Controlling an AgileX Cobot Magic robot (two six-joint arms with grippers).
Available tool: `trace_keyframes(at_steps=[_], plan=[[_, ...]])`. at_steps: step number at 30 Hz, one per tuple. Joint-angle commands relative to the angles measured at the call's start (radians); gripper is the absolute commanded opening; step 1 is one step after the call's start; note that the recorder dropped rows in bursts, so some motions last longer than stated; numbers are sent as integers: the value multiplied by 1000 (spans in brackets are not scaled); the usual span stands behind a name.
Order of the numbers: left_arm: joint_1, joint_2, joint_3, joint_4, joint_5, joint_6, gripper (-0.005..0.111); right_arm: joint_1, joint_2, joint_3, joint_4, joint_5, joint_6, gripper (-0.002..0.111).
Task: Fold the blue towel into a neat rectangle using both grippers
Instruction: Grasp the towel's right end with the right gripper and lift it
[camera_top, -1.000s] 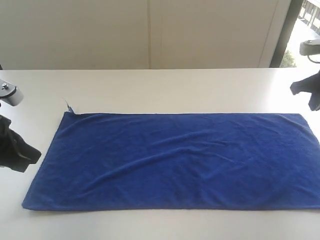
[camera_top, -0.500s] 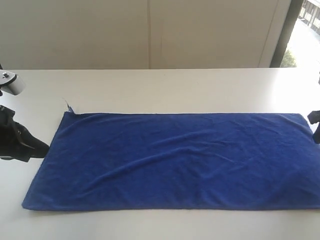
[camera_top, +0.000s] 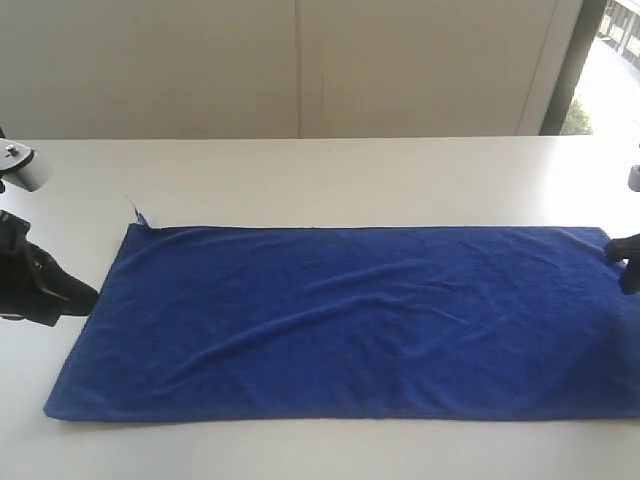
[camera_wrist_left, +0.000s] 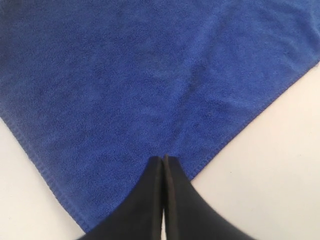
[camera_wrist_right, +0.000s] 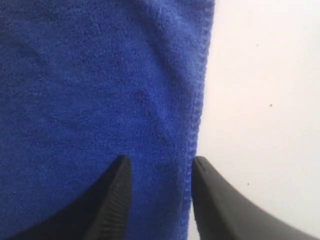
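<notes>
As the blue towel (camera_top: 340, 320) lies flat on the table (camera_top: 330, 180) with its long axis running arm to arm, the right gripper (camera_wrist_right: 160, 162) straddles one short hem, jaws apart, and the left gripper (camera_wrist_left: 163, 159), pinched shut, points at the other.

Exterior view: bright, even daylight. Window (camera_top: 612, 60) beyond the far right corner of the worktop (camera_top: 330, 170) is blown out white, and the worktop is washed pale toward that corner. Shadows soft: thin dark line under the near edge of the blue towel (camera_top: 340, 320), ripples gently shaded. Wrist views: towel pile sharp mid-frame. Black jaws nearest the lens are soft-edged, surface detail lost in black.
</notes>
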Motion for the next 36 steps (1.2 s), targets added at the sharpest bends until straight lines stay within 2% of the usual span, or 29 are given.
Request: trace_keyframes(at_steps=[1, 13, 21, 27, 33, 36], plan=[[-1, -9, -5, -13, 16, 5, 0, 0, 20, 6, -5, -20, -5, 38], [-1, -9, -5, -13, 16, 16, 0, 0, 44, 6, -39, -24, 36, 38], [-1, -9, -5, -13, 7, 24, 0, 0, 77, 6, -37, 43, 36, 38], [-1, -9, -5, -13, -1, 24, 0, 0, 94, 6, -18, 67, 36, 22], [-1, -9, -5, -13, -5, 24, 0, 0, 94, 6, 0, 73, 36, 16], [-1, -9, -5, -13, -5, 24, 0, 0, 93, 6, 0, 71, 36, 8]])
